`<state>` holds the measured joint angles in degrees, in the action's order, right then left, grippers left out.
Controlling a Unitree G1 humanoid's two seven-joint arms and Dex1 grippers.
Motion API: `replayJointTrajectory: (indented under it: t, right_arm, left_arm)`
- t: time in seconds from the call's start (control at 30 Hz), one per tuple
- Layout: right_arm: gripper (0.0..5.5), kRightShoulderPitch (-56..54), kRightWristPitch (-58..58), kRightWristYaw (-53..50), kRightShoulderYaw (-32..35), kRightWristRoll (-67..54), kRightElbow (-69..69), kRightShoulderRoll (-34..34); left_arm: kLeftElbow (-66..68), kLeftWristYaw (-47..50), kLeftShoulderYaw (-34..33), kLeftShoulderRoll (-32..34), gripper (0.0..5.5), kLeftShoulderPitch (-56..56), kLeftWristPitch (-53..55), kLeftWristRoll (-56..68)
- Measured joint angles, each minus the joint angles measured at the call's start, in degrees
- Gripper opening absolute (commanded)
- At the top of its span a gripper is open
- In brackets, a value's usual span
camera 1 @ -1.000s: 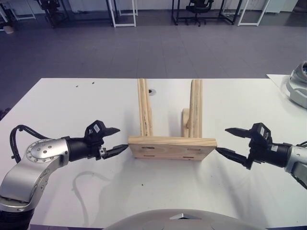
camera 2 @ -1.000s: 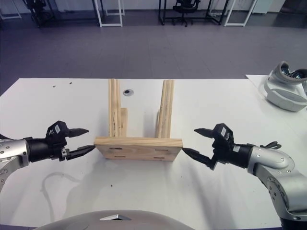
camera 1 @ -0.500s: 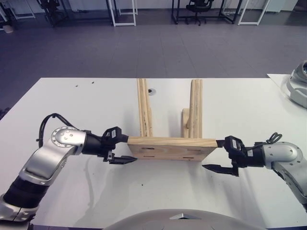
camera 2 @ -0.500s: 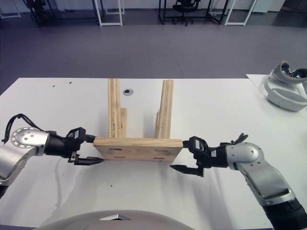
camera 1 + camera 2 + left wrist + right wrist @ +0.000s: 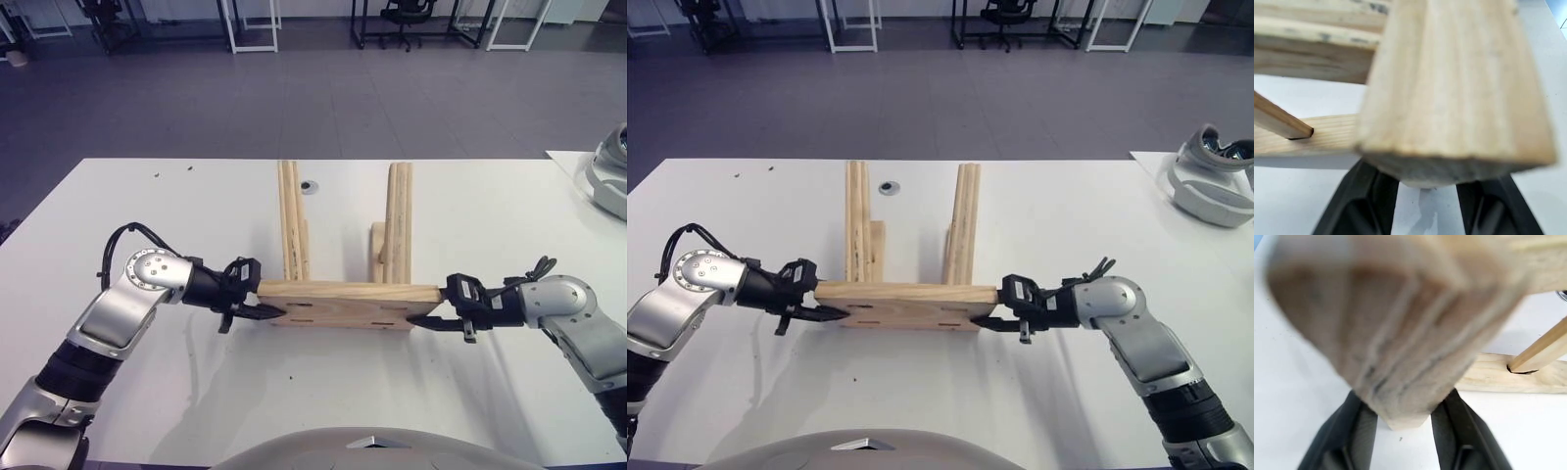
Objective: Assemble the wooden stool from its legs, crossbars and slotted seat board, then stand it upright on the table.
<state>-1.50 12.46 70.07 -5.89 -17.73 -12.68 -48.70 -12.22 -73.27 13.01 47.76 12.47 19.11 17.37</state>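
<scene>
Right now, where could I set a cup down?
Bare white table left of the light wooden stool, and right of it short of the white rounded device. Crowded: seat board ends, at the left end effector and right end effector.

Bright, even light comes from above. On the white table (image 5: 118, 196) the left arm (image 5: 113, 318) throws a soft grey shadow toward the near edge. A thin darker shadow lies under the seat board (image 5: 343, 299).

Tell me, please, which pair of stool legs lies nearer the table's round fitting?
The left leg pair; the round fitting sits just beside its far end.
</scene>
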Motion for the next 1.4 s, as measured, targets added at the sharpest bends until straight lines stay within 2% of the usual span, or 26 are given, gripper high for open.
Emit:
replayJointTrajectory:
  t: [0.1,0.17,0.23,0.37,0.43,0.5,0.7,0.73,0.77,0.83,0.93,1.07,1.13,1.2,1.27,1.33,1.4]
  right_arm:
    - [1.46,-4.1,6.5,3.9,3.5,-7.1,0.4,-0.9]
    - [1.46,-11.1,16.5,8.3,4.9,-14.2,0.7,-4.0]
    - [1.46,-20.9,27.7,13.2,4.9,-19.1,3.6,-6.8]
    - [1.39,-40.0,55.6,20.1,1.9,-30.9,15.8,-8.1]
    - [1.35,-46.0,66.9,19.4,-2.6,-41.5,18.9,-11.9]
    - [1.35,-46.7,73.5,17.4,-8.7,-50.4,18.7,-14.9]
    - [1.36,-45.0,78.6,10.3,-21.1,-70.8,14.1,-21.5]
    - [1.36,-42.8,78.5,7.4,-21.8,-74.5,13.9,-22.0]
    - [1.8,-39.3,77.9,2.7,-21.9,-80.5,15.5,-22.2]
    - [2.16,-32.5,76.1,-3.4,-19.6,-85.4,24.0,-20.3]
    - [2.76,-29.5,74.0,-11.3,-14.4,-88.1,29.0,-19.8]
    - [3.55,-28.3,69.9,-19.0,-5.4,-88.6,33.7,-17.7]
    - [3.81,-25.9,64.1,-23.2,2.5,-87.8,35.9,-16.1]
    - [3.81,-19.7,53.9,-27.0,9.4,-82.0,32.9,-13.4]
    - [3.81,-11.6,41.5,-31.6,13.5,-72.0,27.7,-8.5]
    - [3.81,-5.2,28.7,-36.8,14.4,-59.7,23.4,-2.7]
    - [3.81,-1.5,14.7,-43.4,13.1,-44.7,21.7,4.0]
  left_arm:
    - [-2.0,-2.4,-4.0,0.9,1.45,3.8,7.7,6.8]
    - [-2.5,-5.7,-6.8,3.6,1.39,9.5,16.3,13.5]
    - [-0.8,-8.1,-8.2,5.2,1.35,16.7,26.6,19.9]
    - [10.0,-12.2,-8.5,7.2,1.31,29.8,52.0,33.1]
    - [14.2,-12.1,-5.0,11.1,1.31,34.4,61.9,43.3]
    - [15.1,-11.3,1.0,15.5,1.31,35.6,67.5,51.9]
    - [12.7,-8.5,13.2,24.8,1.31,34.1,72.6,69.4]
    - [12.7,-7.6,14.1,24.8,1.71,32.6,72.9,70.9]
    - [14.6,-5.6,13.8,23.6,1.93,29.7,72.9,73.8]
    - [21.2,2.2,7.0,19.1,2.27,22.9,67.9,72.3]
    - [23.9,12.1,-1.4,15.2,2.83,20.8,64.9,72.2]
    - [29.9,24.1,-11.6,10.7,3.56,20.5,61.6,71.9]
    - [34.1,27.3,-18.9,10.5,3.82,22.0,57.8,71.0]
    - [34.6,27.1,-23.4,10.9,4.23,22.0,52.4,67.6]
    - [34.1,26.6,-25.8,11.1,4.23,19.7,43.2,60.9]
    - [34.0,29.4,-26.1,10.3,4.23,15.5,29.2,49.6]
    - [34.1,35.8,-25.4,6.6,4.23,10.5,13.6,36.8]
